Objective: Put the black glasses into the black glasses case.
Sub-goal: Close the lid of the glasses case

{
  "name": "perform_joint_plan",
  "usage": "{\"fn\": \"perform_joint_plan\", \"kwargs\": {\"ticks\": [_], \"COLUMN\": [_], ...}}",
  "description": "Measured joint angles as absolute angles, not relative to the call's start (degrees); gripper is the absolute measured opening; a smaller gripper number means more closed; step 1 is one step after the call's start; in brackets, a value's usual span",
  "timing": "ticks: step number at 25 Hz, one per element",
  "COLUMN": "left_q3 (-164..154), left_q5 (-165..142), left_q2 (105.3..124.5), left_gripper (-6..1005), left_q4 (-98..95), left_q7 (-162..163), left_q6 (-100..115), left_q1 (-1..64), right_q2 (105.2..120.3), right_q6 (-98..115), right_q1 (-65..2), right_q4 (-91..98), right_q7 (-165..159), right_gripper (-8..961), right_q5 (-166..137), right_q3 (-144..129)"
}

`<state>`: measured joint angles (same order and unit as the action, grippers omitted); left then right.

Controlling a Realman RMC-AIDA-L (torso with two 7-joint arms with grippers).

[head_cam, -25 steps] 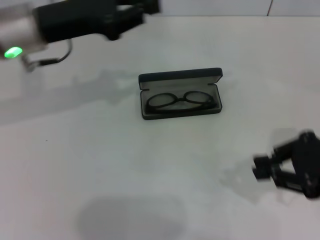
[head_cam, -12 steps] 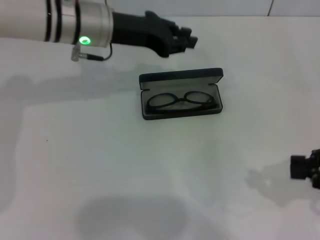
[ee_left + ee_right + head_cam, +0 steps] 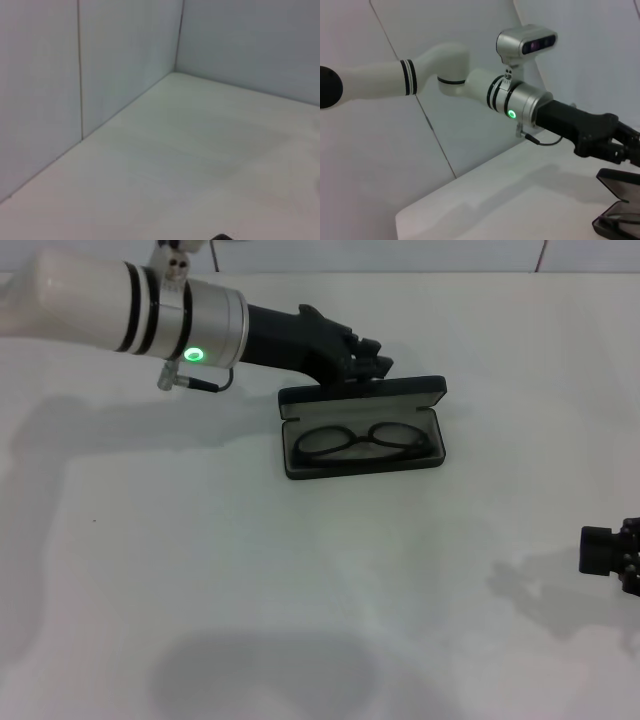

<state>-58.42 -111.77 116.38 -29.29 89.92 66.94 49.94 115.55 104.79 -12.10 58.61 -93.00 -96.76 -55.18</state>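
One left end effector [image 3: 372, 362] at the black glasses case [image 3: 361, 427] lid's rear edge.

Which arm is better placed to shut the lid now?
Left. The left gripper sits right behind the raised lid of the black glasses case, which holds the black glasses; the right gripper is far off at the table edge.

White left arm [image 3: 80, 312], black bands, silver cuff, green light, black end effector [image 3: 365, 358].

Left arm [image 3: 445, 82] reaching across, left pincer [image 3: 625, 147] just above open black glasses case [image 3: 620, 202], white table [image 3: 510, 205]
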Motion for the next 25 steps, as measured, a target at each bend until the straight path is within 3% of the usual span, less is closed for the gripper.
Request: {"fn": "perform_joint_plan", "kwargs": {"ticks": [25], "left_q3": [-59.15], "left_q5": [-114.17], "left_q2": [118.32], "left_gripper": [265], "left_q4": [-27.06], "left_q7": [88.90], "left_q6": [61.57], "left_q1": [50.27], "right_q2": [115.65], "right_q6": [103.96], "right_q1": [-12.75], "right_q4": [54.28], "right_q7": [-91.72], "right_gripper": [150], "right_q5": [-96.51], "right_q3": [-54.92]}}
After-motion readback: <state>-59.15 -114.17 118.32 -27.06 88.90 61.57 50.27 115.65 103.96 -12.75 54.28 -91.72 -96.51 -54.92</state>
